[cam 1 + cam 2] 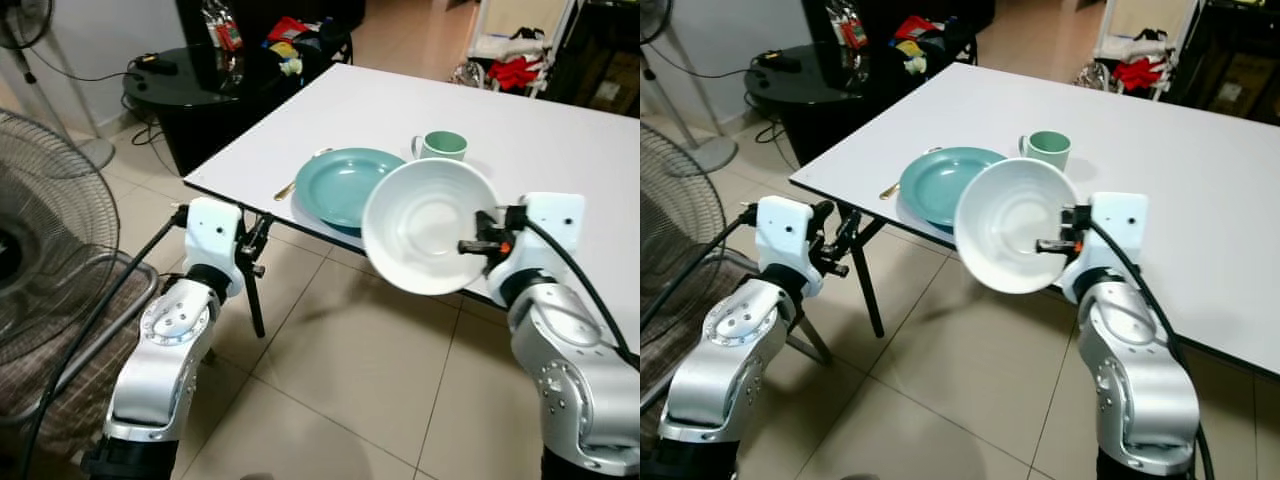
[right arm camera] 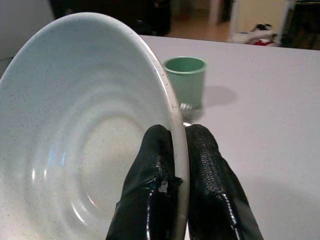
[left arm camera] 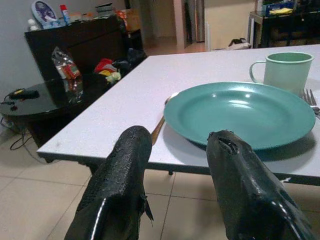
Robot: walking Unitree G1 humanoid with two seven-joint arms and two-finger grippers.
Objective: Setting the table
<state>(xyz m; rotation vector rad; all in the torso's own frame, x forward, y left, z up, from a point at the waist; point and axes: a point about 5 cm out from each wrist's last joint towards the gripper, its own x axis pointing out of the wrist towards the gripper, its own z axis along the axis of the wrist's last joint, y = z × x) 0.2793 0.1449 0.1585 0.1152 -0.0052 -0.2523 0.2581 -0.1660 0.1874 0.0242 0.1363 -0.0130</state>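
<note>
1. the right gripper (image 1: 478, 240) is clenched on the rim of a white bowl (image 1: 425, 228), one finger inside and one outside the wall, holding it tilted on edge in the air at the near edge of the white table (image 1: 540, 140).
2. the bowl hangs partly over the teal plate (image 1: 345, 185) and in front of the green mug (image 1: 442, 146), touching neither as far as can be seen.
3. the left gripper (image 3: 175, 190) is released and empty, fingers apart, well above the table's height and aimed at the plate; a utensil handle (image 3: 159, 127) lies just beside the plate, and fork tines (image 3: 311, 97) show on its far side.
4. the bowl looks like glazed ceramic: stiff, smooth, likely slippery and breakable, with some weight hanging off a single rim pinch.
5. that grip is probably best kept deep over the rim, and the bowl levelled before it is lowered onto the plate, since a tilted set-down could chip either piece.
</note>
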